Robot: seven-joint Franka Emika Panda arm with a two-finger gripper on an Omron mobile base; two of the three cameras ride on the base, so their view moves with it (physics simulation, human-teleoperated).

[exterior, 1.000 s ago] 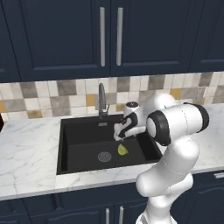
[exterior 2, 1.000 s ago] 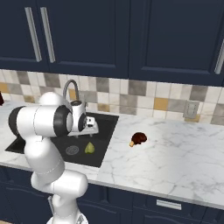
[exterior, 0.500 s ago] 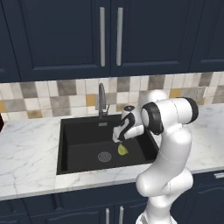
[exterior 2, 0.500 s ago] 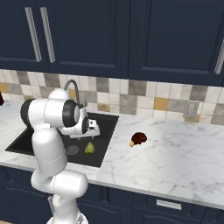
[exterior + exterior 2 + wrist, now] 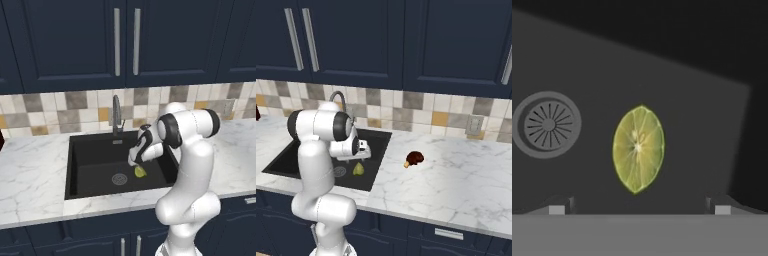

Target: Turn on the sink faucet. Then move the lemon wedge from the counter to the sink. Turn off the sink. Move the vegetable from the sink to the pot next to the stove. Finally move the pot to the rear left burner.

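From the left base view I see my pincer (image 5: pixel 134 161) hanging low in the sink (image 5: pixel 87 150), just above the lemon wedge (image 5: pixel 140 171) lying right of the drain (image 5: pixel 119 178); the sink faucet (image 5: pixel 116 115) rises at the far rim

From the right base view, a dark reddish-brown lump (image 5: pixel 414 158) sits on the tabletop (image 5: pixel 456 170), well clear

In the hand view the jaws stand released either side of the wedge; I judge it light, soft and slippery, best pinched across its narrow sides
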